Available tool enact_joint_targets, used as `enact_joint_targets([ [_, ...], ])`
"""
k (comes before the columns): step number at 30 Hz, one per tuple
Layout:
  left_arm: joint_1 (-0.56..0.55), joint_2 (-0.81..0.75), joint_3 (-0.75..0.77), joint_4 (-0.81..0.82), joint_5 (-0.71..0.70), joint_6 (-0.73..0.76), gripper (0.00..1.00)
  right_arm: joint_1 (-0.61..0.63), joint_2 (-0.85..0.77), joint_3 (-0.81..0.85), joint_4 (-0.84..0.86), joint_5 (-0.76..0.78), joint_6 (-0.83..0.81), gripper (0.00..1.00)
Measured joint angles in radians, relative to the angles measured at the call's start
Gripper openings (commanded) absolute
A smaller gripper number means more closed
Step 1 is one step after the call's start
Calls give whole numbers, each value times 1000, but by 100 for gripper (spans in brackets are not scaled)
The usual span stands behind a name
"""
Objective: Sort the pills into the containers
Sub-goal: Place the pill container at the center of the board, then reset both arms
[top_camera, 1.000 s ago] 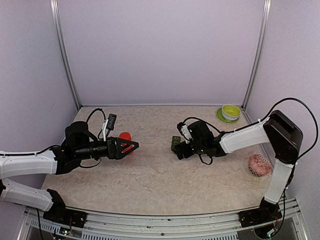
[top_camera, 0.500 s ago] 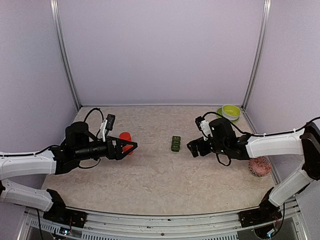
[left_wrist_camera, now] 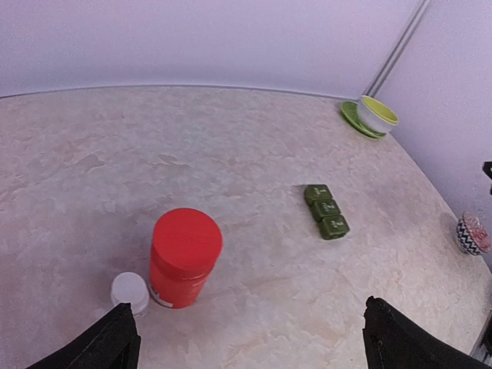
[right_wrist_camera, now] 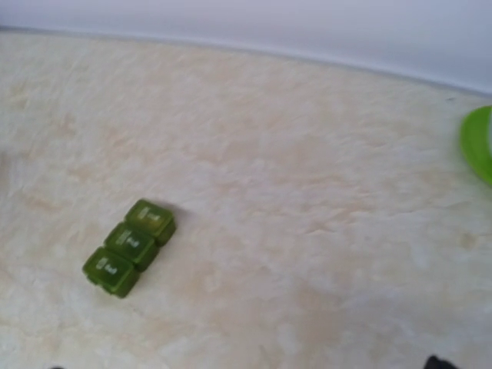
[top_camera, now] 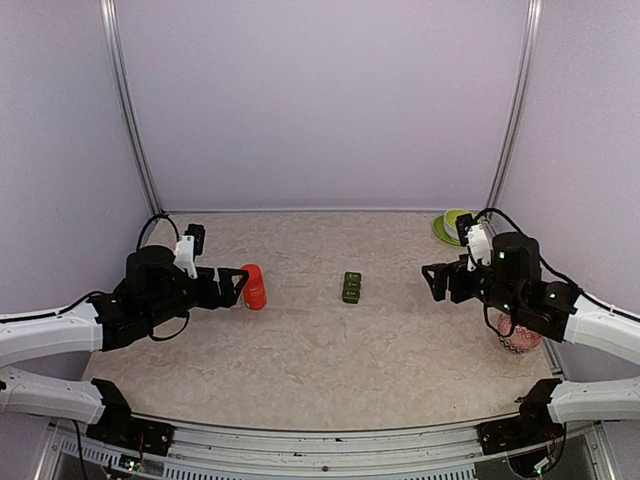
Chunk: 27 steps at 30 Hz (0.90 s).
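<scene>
The containers lie near the centre of the worktop, lids shut, well apart from every edge. They are probably light, rigid plastic and may slide on the smooth surface. Take hold across the narrow width, at the middle box.

The red bottle stands to their left, with a white-capped vial just beside it.

The left tool is released and empty, near the bottle. The right tool is released and empty, well apart on the right.

Open room surrounds the containers. The bowl sits in the far right corner.
</scene>
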Motion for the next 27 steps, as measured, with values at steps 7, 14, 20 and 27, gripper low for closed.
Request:
enact_joint_targets([
  [7,2,-72,0,-46,-224,3,99,-10,-196,-21,-70,70,5,100],
  [14,2,-179,0,-47,-289,5,99,-11,-267,-23,-114,130,0,100],
  [20,2,-183,0,-63,-288,6,99,-11,-283,-39,-127,145,-13,100],
  [27,2,-184,0,-67,-283,6,99,-11,-336,-63,-124,159,-41,100],
])
